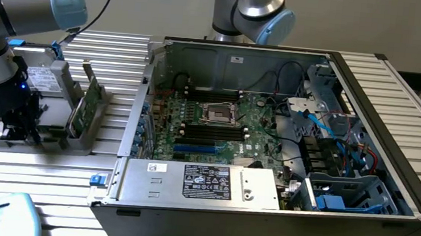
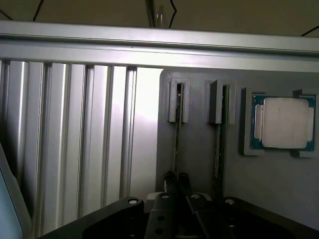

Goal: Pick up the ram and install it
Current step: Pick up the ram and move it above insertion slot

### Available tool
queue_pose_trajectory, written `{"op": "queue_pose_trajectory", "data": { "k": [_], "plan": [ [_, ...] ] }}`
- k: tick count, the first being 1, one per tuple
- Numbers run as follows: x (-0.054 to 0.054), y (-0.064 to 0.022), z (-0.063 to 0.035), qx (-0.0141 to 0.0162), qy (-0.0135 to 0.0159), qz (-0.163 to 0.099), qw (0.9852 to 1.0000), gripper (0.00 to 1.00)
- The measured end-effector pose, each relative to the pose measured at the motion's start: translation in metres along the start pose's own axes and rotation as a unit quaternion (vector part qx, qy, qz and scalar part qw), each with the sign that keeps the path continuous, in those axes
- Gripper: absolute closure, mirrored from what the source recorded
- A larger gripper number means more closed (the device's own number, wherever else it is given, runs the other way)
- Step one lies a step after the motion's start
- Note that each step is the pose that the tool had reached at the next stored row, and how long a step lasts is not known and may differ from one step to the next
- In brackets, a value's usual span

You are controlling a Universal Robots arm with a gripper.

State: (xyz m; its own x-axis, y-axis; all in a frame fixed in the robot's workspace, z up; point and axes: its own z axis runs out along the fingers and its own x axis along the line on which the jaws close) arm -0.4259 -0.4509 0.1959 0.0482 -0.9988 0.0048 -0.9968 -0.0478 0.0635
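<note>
The end effector (image 2: 177,180), closed, pinches the ram (image 2: 176,144), a thin dark edge-on stick.

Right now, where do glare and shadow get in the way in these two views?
Wrist view: a strong glare patch washes out the ribbed table beside the grey tray; the gripper is a dark silhouette; the processor is evenly lit. Exterior view: soft, even light, with the motherboard shaded by the case walls.
</note>
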Motion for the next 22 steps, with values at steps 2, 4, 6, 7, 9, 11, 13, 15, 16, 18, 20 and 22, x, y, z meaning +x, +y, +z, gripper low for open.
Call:
{"op": "queue_pose_trajectory", "data": {
  "k": [2,4,6,7,9,11,13,15,16,18,20,22],
  "plan": [
    [0.000,0.0000,0.0000,0.0000,0.0000,0.000,1.0000,0.87],
    [0.000,0.0000,-0.0002,0.0001,-0.0001,0.000,1.0000,0.87],
    [0.000,-0.0001,-0.0011,0.0003,-0.0002,0.000,1.0000,0.87],
    [0.000,0.0000,-0.0022,0.0000,-0.0001,0.000,1.0000,0.87],
    [0.000,0.0001,-0.0044,0.0001,-0.0001,0.000,1.0000,0.87],
    [0.000,0.0003,-0.0069,0.0000,-0.0001,0.000,1.0000,0.87],
    [0.000,0.0005,-0.0097,0.0000,-0.0001,0.000,1.0000,0.87],
    [0.000,0.0007,-0.0133,0.0000,-0.0001,0.000,1.0000,0.87],
    [0.000,0.0009,-0.0155,-0.0001,-0.0001,0.000,1.0000,0.87],
    [0.000,0.0011,-0.0200,-0.0001,-0.0001,0.000,1.0000,0.87],
    [0.000,0.0015,-0.0252,-0.0002,-0.0001,0.000,1.0000,0.87],
    [0.000,0.0018,-0.0306,-0.0005,-0.0001,0.000,1.0000,0.87]
  ]
}}
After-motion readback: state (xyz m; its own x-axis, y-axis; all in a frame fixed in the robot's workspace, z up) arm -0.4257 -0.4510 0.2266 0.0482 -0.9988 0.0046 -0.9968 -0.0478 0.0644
